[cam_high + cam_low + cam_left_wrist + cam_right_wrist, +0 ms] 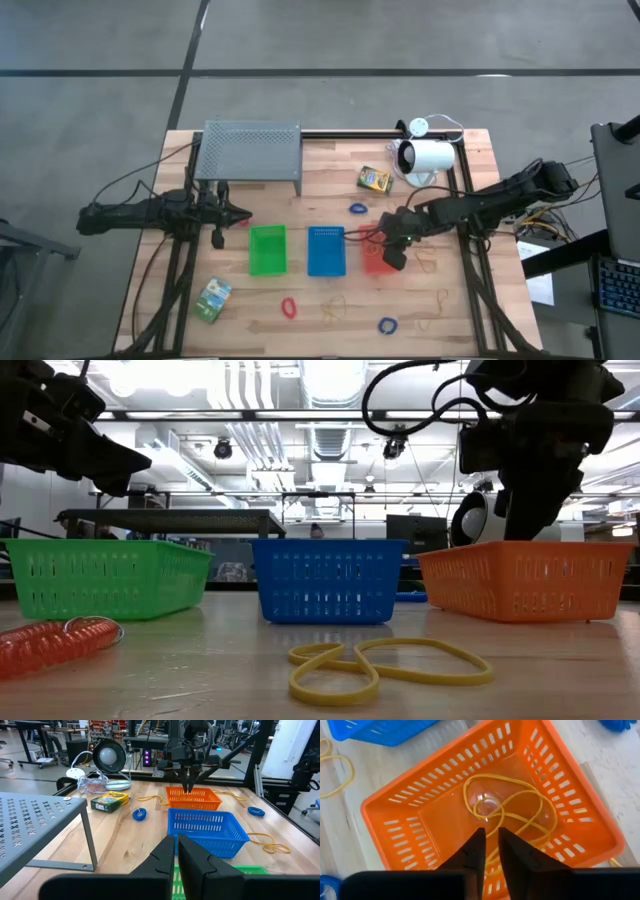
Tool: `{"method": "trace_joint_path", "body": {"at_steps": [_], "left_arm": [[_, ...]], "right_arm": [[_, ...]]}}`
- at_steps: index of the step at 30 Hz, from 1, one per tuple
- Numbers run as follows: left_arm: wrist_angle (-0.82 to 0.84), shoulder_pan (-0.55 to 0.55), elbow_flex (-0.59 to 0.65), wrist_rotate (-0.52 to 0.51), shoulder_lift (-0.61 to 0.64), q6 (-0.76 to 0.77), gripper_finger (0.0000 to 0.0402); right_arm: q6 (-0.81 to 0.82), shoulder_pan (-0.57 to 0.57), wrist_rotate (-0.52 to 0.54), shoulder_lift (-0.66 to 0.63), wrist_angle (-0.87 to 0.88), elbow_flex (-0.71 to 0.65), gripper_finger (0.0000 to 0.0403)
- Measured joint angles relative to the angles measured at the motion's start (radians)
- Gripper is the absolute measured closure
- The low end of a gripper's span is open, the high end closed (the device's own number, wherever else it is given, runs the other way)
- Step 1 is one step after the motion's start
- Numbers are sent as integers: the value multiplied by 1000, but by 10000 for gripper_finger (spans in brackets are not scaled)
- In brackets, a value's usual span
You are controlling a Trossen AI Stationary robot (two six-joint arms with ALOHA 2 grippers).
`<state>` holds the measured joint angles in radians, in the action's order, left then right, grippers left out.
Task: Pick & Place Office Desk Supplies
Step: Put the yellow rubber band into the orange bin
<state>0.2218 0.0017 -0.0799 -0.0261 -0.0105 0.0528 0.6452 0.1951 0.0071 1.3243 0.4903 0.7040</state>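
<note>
While the right arm hangs over the trays, the scene is noted as follows.

Right gripper (490, 851): held directly above the orange basket (374, 262); a narrow gap is seen between the fingertips and nothing is pinched, so a drop into the basket is judged to be in hand.
Rubber bands (507, 810): thin yellow loops are found lying tangled on the orange basket's floor.
Left gripper (177, 851): parked at the table's left, near the grey rack (250, 150), its fingers pressed together on nothing.
Blue basket (326, 250) and green basket (267, 249): set in a row left of the orange one.
Still loose: a crayon box (374, 179) at the far right; a red loop (289, 307) and a blue loop (387, 325) at the near edge.
</note>
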Motion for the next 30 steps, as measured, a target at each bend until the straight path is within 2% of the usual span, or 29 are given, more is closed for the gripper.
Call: {"method": "trace_joint_path", "body": {"at_steps": [9,15,19,23,30], "left_arm": [[0,0,0,0,0,0,374],[0,0,0,0,0,0,374],[0,0,0,0,0,0,374],[0,0,0,0,0,0,374],[0,0,0,0,0,0,374]], "right_arm": [[-19,0,4,2,-20,0,276],[-17,1,26,-15,-25,0,274],[-16,1,131,-56,32,19,282],[121,13,267,-124,120,42,288],[401,57,334,-241,299,60,289]]}}
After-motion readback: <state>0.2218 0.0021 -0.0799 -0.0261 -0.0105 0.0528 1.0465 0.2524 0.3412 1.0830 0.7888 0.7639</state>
